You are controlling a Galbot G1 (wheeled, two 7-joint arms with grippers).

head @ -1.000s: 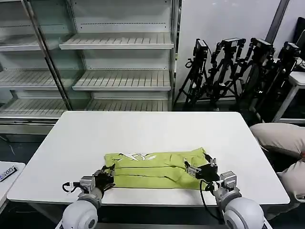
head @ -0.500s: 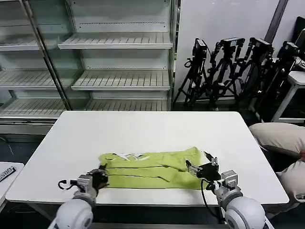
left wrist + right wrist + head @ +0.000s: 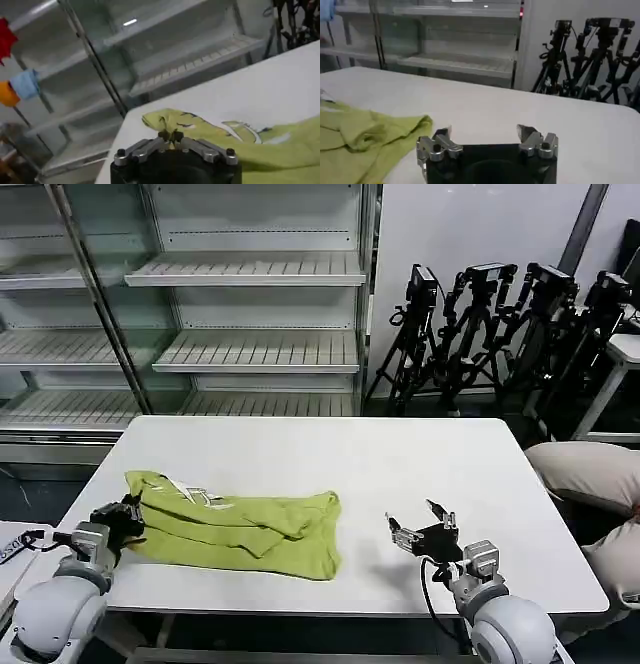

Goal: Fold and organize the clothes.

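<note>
On the white surface (image 3: 320, 454), left half: lime T-shirt (image 3: 235, 529), loosely folded, bunched at its right end. Left claw (image 3: 118, 519) clamped on its left edge, near the surface's left side. Right claw (image 3: 421, 534) empty, fingers apart, well clear. Risk: one-sided drag undoes folds, or pulls fabric over the edge.

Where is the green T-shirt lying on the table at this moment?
In the head view, the T-shirt lies bunched on the white table's left near part, its left end pinched by the left gripper, apart from the right gripper.
</note>
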